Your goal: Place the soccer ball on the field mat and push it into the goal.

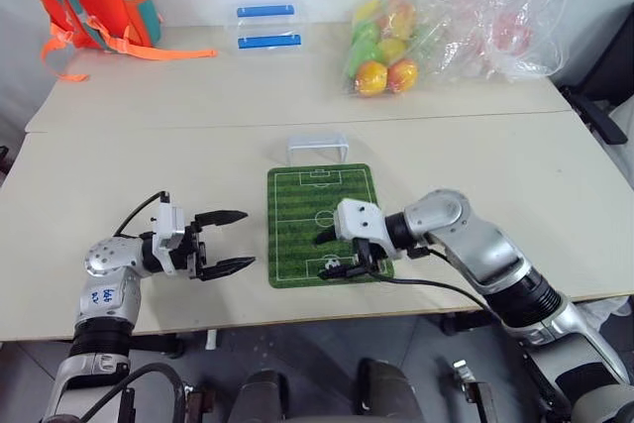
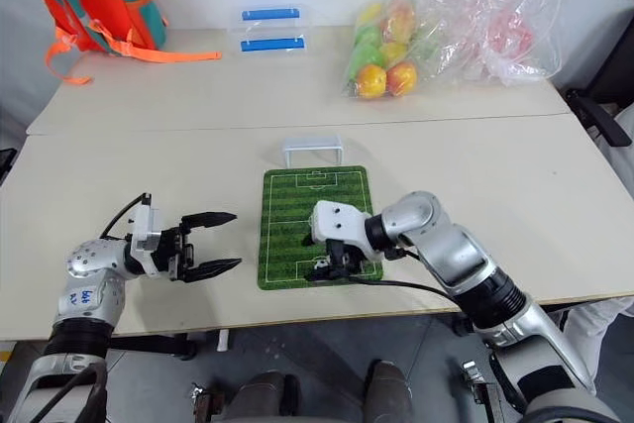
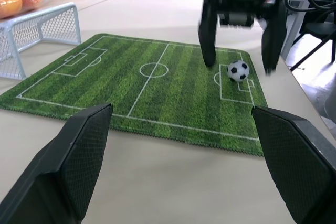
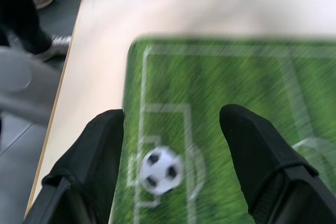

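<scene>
now right hand (image 1: 338, 253) spread, released, just above soccer ball (image 3: 238, 70) on field mat (image 1: 297, 215); left hand (image 1: 230, 241) spread, empty.

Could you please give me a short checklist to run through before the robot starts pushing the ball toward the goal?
1. Soccer ball lies on the field mat, in the near penalty area: ok.
2. Right gripper is open, fingers apart from the ball on both sides: ok.
3. Goal stands upright at the mat's far end, mouth toward the pitch: ok.
4. Pitch between ball and goal is free of objects: ok.
5. Left gripper is open, off the mat's left edge, out of the path: ok.
6. Ball at rest: cannot tell.
</scene>
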Controlling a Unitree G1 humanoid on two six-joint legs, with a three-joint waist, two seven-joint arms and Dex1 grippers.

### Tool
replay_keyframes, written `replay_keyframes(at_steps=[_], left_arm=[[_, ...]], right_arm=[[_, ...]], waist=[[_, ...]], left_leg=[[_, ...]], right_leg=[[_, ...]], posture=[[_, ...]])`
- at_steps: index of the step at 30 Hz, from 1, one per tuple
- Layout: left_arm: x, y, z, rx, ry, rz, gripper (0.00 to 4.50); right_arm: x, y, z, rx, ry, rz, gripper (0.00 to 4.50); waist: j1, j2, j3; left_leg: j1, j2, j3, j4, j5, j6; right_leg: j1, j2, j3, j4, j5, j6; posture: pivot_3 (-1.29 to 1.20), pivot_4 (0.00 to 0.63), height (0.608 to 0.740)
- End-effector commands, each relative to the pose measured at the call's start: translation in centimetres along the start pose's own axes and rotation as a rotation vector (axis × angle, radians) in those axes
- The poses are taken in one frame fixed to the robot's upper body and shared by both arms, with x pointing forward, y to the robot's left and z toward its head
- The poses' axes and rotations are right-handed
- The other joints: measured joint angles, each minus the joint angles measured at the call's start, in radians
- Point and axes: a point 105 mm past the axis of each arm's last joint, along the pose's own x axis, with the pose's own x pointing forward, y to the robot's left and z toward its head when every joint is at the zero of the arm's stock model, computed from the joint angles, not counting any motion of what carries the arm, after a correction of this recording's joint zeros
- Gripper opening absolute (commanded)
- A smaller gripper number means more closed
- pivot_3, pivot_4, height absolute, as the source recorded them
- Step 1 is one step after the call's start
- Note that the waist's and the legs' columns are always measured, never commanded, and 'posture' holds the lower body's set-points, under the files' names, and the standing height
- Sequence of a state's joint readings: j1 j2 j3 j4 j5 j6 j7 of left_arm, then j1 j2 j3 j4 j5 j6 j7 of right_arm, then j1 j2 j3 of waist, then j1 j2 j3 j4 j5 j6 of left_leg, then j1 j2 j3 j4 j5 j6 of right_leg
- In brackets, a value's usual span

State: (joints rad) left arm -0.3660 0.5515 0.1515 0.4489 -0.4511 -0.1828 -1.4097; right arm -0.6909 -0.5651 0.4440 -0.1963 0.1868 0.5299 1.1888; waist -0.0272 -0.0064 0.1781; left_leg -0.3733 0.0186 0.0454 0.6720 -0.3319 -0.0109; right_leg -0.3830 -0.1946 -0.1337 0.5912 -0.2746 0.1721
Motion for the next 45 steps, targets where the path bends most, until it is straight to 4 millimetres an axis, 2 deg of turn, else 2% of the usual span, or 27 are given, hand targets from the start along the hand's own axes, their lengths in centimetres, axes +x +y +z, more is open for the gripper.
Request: replay_keyframes(at_steps=[1, 2, 5, 12, 17, 21, 24, 28, 30, 32, 34, 36, 38, 40, 42, 45], left_arm=[[0.2, 0.3, 0.4, 0.023, -0.010, 0.001, 4.50], [0.2, 0.3, 0.3, 0.023, -0.010, 0.001, 4.50], [0.3, 0.2, 0.4, 0.020, -0.015, -0.014, 4.50], [0.4, 0.3, 0.5, 0.022, -0.020, -0.030, 4.50], [0.2, 0.2, 0.4, 0.022, -0.015, -0.032, 4.50], [0.2, 0.1, 0.5, 0.023, -0.015, -0.032, 4.50], [0.1, 0.0, 0.5, 0.025, -0.014, -0.030, 4.50], [0.0, 0.2, 0.6, 0.030, -0.009, -0.026, 4.50], [0.0, 0.4, 0.7, 0.036, -0.010, -0.022, 4.50], [0.1, 0.6, 0.9, 0.047, -0.011, -0.017, 4.50], [0.2, 0.9, 1.0, 0.055, -0.013, -0.012, 4.50], [0.3, 1.2, 1.1, 0.063, -0.015, -0.006, 4.50], [0.5, 1.4, 1.1, 0.069, -0.017, -0.001, 4.50], [0.7, 1.5, 1.1, 0.070, -0.020, 0.000, 4.50], [0.9, 1.6, 1.0, 0.070, -0.018, 0.002, 4.50], [0.9, 2.4, 0.7, 0.060, -0.002, 0.049, 4.50]], right_arm=[[-1.2, 0.1, 2.7, -0.050, -0.064, -0.022, 3.10], [-1.3, 0.1, 2.8, -0.048, -0.066, -0.025, 3.10], [-2.6, 2.2, 2.5, -0.072, -0.071, 0.009, 2.50], [-2.8, 5.0, -0.2, 0.005, -0.024, 0.038, 0.01], [-1.9, 5.0, -2.0, 0.056, -0.013, 0.026, 0.01], [-1.3, 4.6, -2.7, 0.063, -0.010, 0.029, 0.01], [-0.5, 3.3, -3.2, 0.067, -0.022, 0.010, 0.01], [-0.6, -0.6, -3.7, 0.054, -0.023, -0.100, 0.01], [-1.7, -3.4, -3.3, 0.027, -0.024, -0.201, 0.01], [-3.7, -6.7, -2.1, -0.011, -0.036, -0.348, 0.01], [-5.2, -8.7, -1.0, -0.044, -0.053, -0.450, 0.01], [-6.9, -10.2, 1.1, -0.068, -0.112, -0.547, 0.01], [-8.1, -10.6, 2.9, -0.078, -0.172, -0.599, 0.01], [-8.7, -10.4, 3.8, -0.076, -0.204, -0.617, 0.01], [-9.1, -9.8, 4.2, -0.072, -0.220, -0.616, 0.01], [-10.1, -8.4, 3.4, -0.061, -0.222, -0.620, 0.01]], waist=[[0.000, 0.000, 0.000], [0.000, 0.000, 0.000], [0.011, 0.000, 0.000], [0.022, 0.000, 0.000], [0.023, 0.000, 0.000], [0.023, 0.000, 0.000], [0.021, 0.000, 0.000], [0.019, 0.000, 0.000], [0.017, 0.000, 0.000], [0.016, 0.000, 0.000], [0.017, 0.000, 0.000], [0.017, 0.000, 0.000], [0.014, 0.000, 0.000], [0.011, 0.000, 0.000], [0.008, 0.000, 0.000], [0.006, 0.000, 0.000]], left_leg=[[0.000, 0.000, 0.000, 0.000, 0.000, 0.000], [0.000, 0.000, 0.000, 0.000, 0.000, 0.000], [-0.001, 0.000, 0.000, 0.000, 0.000, 0.000], [-0.001, 0.000, 0.000, 0.000, -0.001, 0.000], [-0.001, 0.000, 0.001, 0.001, -0.001, 0.000], [-0.001, 0.000, 0.000, 0.002, -0.001, 0.000], [-0.001, 0.000, 0.001, 0.002, -0.001, 0.000], [-0.001, 0.000, 0.001, 0.003, -0.001, 0.000], [-0.001, 0.000, 0.001, 0.003, -0.001, 0.000], [-0.001, 0.000, 0.001, 0.003, -0.001, 0.000], [-0.001, 0.000, 0.001, 0.003, -0.001, 0.000], [-0.001, 0.000, 0.000, 0.002, -0.001, 0.000], [-0.001, 0.000, 0.000, 0.000, -0.001, 0.000], [-0.001, 0.000, 0.000, -0.002, -0.001, 0.000], [-0.001, 0.000, 0.001, -0.004, -0.001, 0.000], [-0.001, 0.000, 0.001, -0.005, -0.001, 0.000]], right_leg=[[0.000, 0.000, 0.000, 0.000, 0.000, 0.000], [0.000, 0.000, 0.000, 0.000, 0.000, 0.000], [0.000, 0.000, 0.000, -0.001, 0.000, 0.000], [0.000, 0.000, 0.000, -0.001, 0.000, 0.000], [0.000, 0.000, 0.000, -0.001, 0.000, 0.000], [0.000, 0.000, 0.000, -0.001, 0.000, 0.000], [0.000, 0.000, 0.000, -0.001, 0.000, 0.000], [0.000, 0.000, 0.000, 0.000, 0.000, 0.000], [0.000, 0.000, 0.000, 0.000, 0.000, 0.000], [0.000, 0.000, 0.000, 0.000, 0.000, 0.000], [0.000, 0.000, 0.000, 0.000, 0.000, 0.000], [0.000, 0.000, 0.000, 0.000, 0.000, 0.000], [0.000, 0.000, -0.001, 0.000, 0.000, 0.000], [-0.001, 0.000, -0.001, -0.001, 0.000, 0.000], [-0.002, 0.000, -0.001, -0.001, 0.000, 0.000], [-0.003, 0.000, -0.002, -0.001, 0.000, 0.000]], posture=[[0.00, 0.150, 0.740], [0.00, 0.150, 0.740], [0.00, 0.150, 0.740], [0.00, 0.150, 0.740], [0.00, 0.150, 0.740], [0.00, 0.150, 0.740], [0.00, 0.150, 0.740], [0.00, 0.150, 0.740], [0.00, 0.150, 0.740], [0.00, 0.150, 0.740], [0.00, 0.150, 0.740], [0.00, 0.150, 0.740], [0.00, 0.150, 0.740], [0.00, 0.150, 0.740], [0.00, 0.150, 0.740], [0.00, 0.150, 0.740]])
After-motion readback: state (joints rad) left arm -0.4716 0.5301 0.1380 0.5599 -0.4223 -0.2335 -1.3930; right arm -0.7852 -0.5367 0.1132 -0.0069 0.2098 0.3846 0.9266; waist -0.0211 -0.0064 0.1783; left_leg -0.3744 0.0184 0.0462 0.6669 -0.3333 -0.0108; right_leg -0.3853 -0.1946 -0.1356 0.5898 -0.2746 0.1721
